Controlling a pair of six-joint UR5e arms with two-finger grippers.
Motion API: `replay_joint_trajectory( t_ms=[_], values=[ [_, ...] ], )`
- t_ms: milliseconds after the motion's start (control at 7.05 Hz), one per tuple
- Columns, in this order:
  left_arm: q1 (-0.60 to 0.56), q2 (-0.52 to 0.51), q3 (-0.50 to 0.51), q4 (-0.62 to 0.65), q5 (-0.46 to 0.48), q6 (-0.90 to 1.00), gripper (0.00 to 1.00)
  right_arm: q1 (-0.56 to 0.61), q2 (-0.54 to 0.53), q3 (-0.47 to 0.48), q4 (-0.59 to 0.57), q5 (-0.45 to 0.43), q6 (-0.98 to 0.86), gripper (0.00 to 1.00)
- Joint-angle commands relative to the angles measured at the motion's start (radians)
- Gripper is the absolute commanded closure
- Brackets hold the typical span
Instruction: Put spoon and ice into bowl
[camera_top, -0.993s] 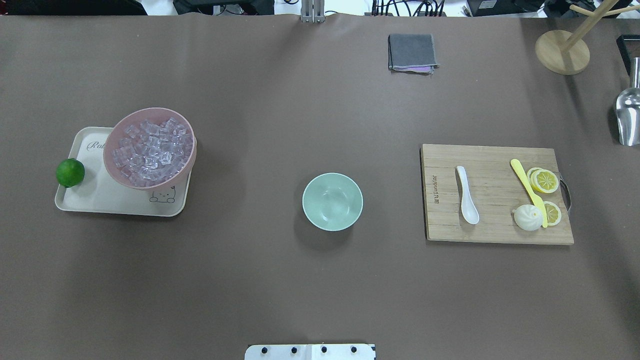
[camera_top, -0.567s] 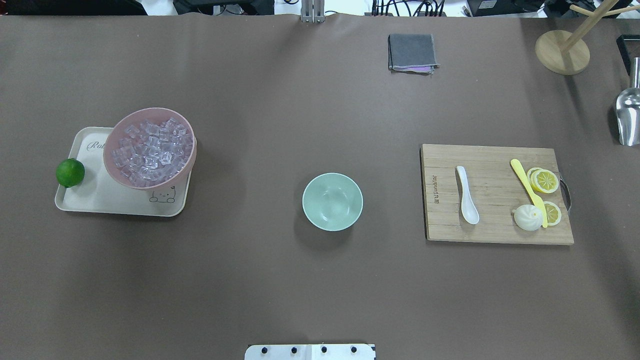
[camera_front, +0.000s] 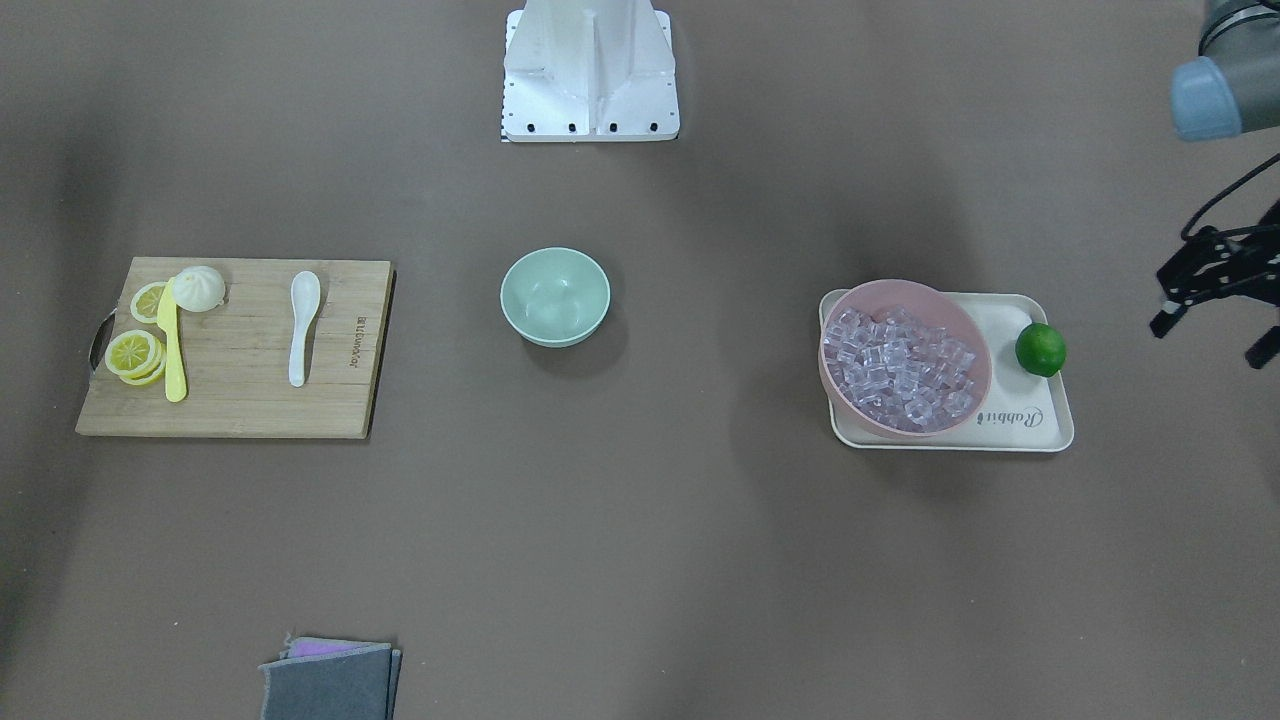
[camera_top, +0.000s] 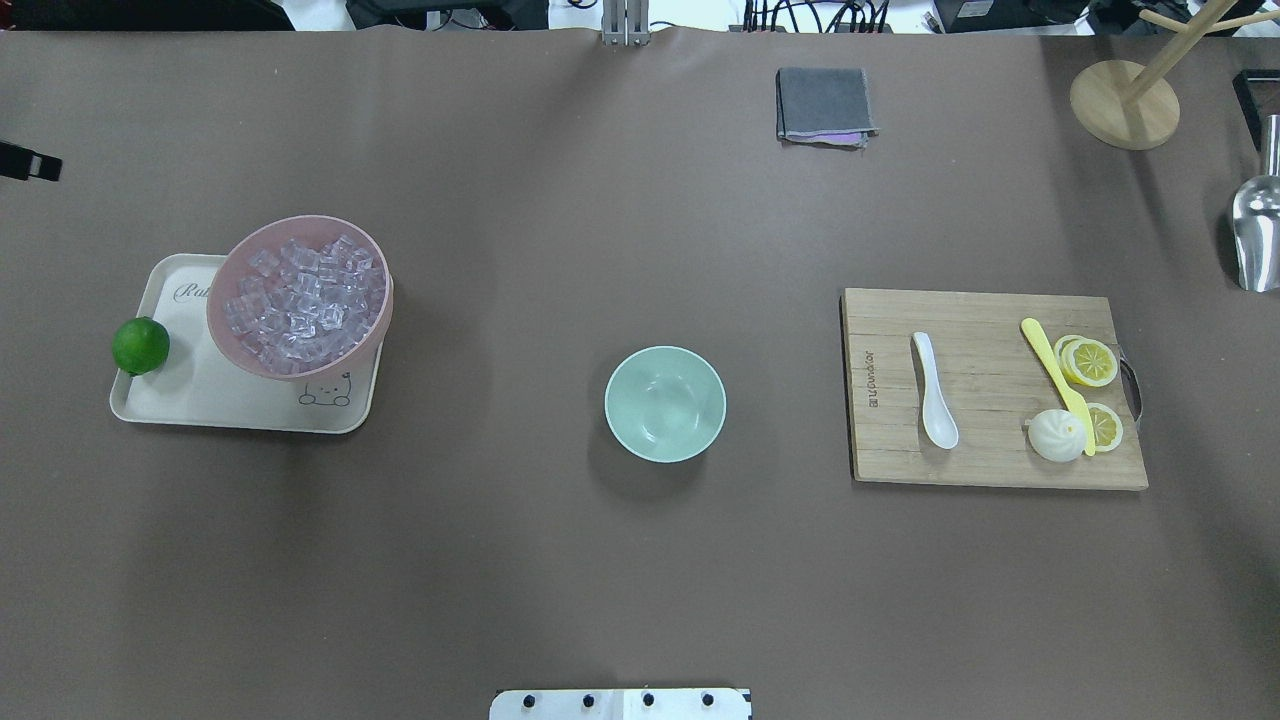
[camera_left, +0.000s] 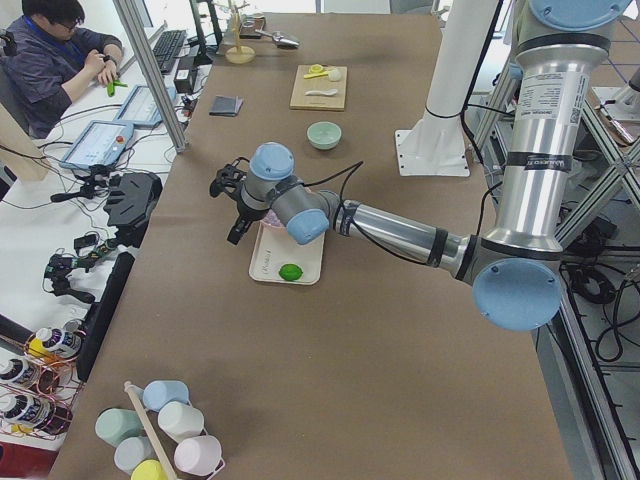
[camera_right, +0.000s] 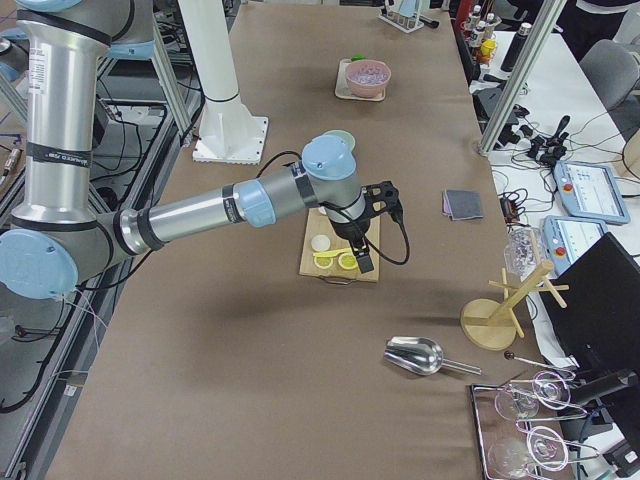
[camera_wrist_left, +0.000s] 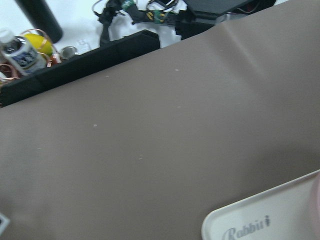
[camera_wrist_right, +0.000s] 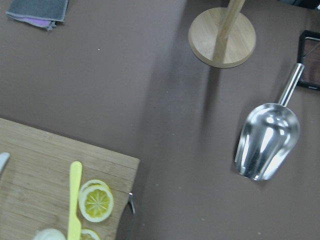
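Mint-green bowl (camera_top: 665, 403), white spoon (camera_top: 934, 390), clear ice (camera_top: 300, 305), pink bowl (camera_top: 383, 315), cream tray (camera_top: 200, 400) with rabbit print, green lime (camera_top: 140, 345), yellow knife (camera_top: 1055, 375), tan wood-grain board (camera_top: 1000, 460), grey cloth (camera_top: 825, 103), brown table (camera_top: 600, 200).

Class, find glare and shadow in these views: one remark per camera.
Right wrist view: bright glare on the metal scoop. Overhead: a soft-edged shadow under the bowl. Front-facing view: the ice glints with small highlights.

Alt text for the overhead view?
An empty green bowl sits mid-table. At the view's right, a white spoon lies on a cutting board; at its left, a pink bowl of ice stands on a tray with a lime.
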Motion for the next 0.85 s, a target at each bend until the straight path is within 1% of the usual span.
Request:
replay_joint_trajectory(
  t_ms=[0,142,284,426,567,709],
  values=[
    [0.215,-0.018,-0.074,-0.019,0.142,-0.365,0.02,-0.139,0.031,0.009,0.098,-0.046,0.322,0.00],
    [0.295,-0.041,-0.073,-0.014,0.216,-0.462,0.02,-0.210,0.032,0.009,0.146,-0.106,0.442,0.00],
    [0.346,-0.060,-0.071,0.001,0.256,-0.505,0.02,-0.282,0.041,0.011,0.160,-0.175,0.527,0.01],
    [0.365,-0.080,-0.073,0.057,0.285,-0.513,0.02,-0.336,0.064,0.011,0.160,-0.223,0.602,0.01],
    [0.386,-0.106,-0.070,0.106,0.302,-0.512,0.02,-0.376,0.074,0.011,0.160,-0.261,0.627,0.00],
    [0.429,-0.115,-0.068,0.145,0.369,-0.512,0.02,-0.385,0.074,0.011,0.161,-0.267,0.628,0.00]
  ],
)
